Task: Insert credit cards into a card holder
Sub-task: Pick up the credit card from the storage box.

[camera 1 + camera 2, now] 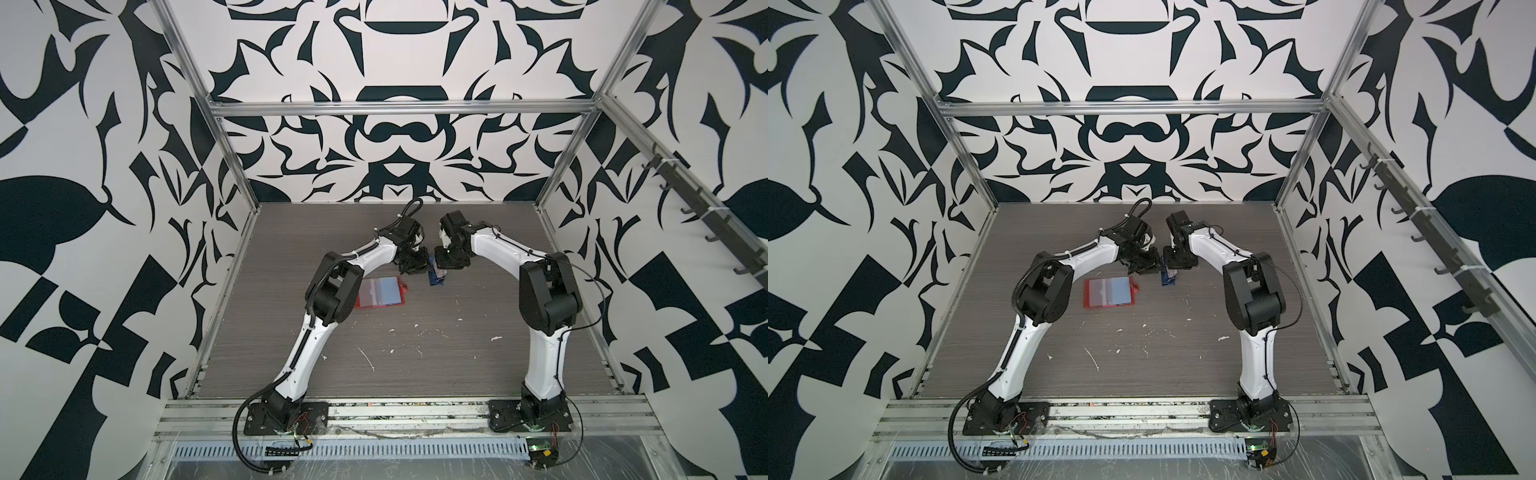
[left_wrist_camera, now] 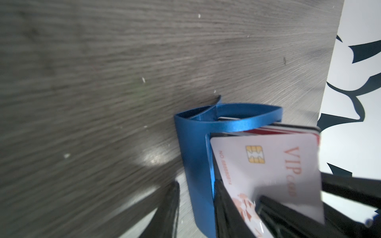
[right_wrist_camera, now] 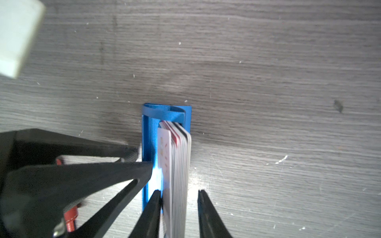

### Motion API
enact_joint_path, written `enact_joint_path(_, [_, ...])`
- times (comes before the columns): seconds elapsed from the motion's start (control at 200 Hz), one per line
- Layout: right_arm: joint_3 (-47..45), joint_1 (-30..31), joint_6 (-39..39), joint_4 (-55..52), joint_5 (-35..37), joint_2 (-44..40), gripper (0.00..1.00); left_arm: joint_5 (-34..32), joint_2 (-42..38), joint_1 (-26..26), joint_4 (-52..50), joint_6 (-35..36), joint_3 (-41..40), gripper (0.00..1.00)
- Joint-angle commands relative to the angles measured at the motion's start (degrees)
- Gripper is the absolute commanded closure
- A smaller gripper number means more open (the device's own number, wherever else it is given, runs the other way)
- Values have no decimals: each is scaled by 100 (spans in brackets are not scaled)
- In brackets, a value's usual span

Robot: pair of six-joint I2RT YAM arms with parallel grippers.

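Note:
The red card holder (image 1: 380, 293) (image 1: 1109, 292) lies open on the table, clear sleeves up, with its snap tab (image 3: 70, 218) beside the left arm. Several credit cards (image 3: 179, 164) stand on edge in a small blue stand (image 1: 436, 277) (image 1: 1168, 278) (image 2: 198, 164). The front card is a white VIP card (image 2: 268, 169); red card edges (image 2: 268, 130) show behind it. My left gripper (image 2: 196, 185) (image 1: 417, 268) pinches the stand's side wall, one finger outside and one inside. My right gripper (image 3: 178, 192) (image 1: 444, 266) straddles the stack, one finger touching the white card, the other apart.
White specks and scratches (image 1: 368, 359) dot the wood-grain table in front of the holder. Metal frame rails (image 1: 399, 109) and patterned walls enclose the table. A pale part of the left arm (image 3: 16, 37) shows near the stand.

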Motion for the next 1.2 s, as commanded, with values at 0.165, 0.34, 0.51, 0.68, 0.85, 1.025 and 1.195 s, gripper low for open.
enact_joint_path(0.165, [178, 4, -103, -211, 207, -373, 73, -254, 266, 13, -417, -1, -30, 68])
enact_joint_path(0.34, [185, 5, -105, -254, 278, -417, 75, -270, 281, 13, -435, -1, -37, 68])
enact_joint_path(0.51, [182, 3, -127, -285, 353, -445, 74, -286, 287, 13, -431, 4, -37, 68])
enact_joint_path(0.68, [200, 2, -138, -320, 387, -453, 73, -290, 296, 13, -438, -1, -36, 68])
enact_joint_path(0.85, [215, 14, -148, -342, 390, -472, 74, -294, 302, 12, -451, -1, -39, 68])
enact_joint_path(1.025, [217, 10, -157, -368, 419, -504, 76, -289, 314, 13, -460, 0, -34, 68])
enact_joint_path(1.195, [225, 23, -171, -394, 420, -524, 80, -287, 324, 13, -463, -1, -32, 68])
